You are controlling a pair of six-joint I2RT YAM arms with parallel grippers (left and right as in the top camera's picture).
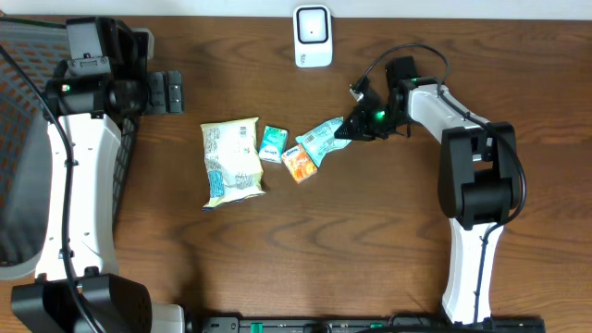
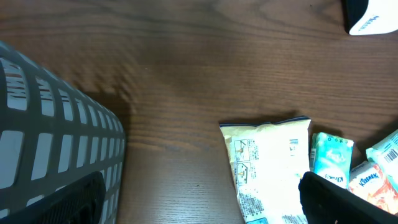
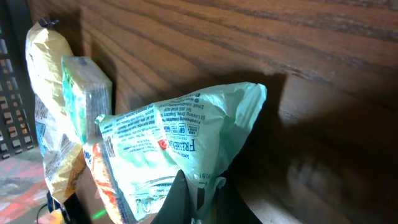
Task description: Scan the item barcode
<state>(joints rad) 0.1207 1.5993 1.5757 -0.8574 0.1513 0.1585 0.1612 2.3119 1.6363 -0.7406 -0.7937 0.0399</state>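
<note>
Dark wood-grain worktop [image 1: 277, 259] carries a white scanner [image 1: 313, 35] at the middle of its far edge. Right of centre, the right gripper [image 1: 350, 128] is pinched tight on one end of a mint-green packet [image 1: 319, 141], whose other end touches an orange packet [image 1: 299, 165]. Beside these lie a small teal packet [image 1: 272, 143] and a pale yellow bag [image 1: 231, 162]. The left gripper [image 1: 166, 92] stands wide apart and empty toward the far left corner, beside a dark basket [image 1: 18, 166].

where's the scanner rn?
Top centre of the overhead view: the scanner stands alone, up and slightly left in frame from the mint packet that the right gripper pinches.
</note>
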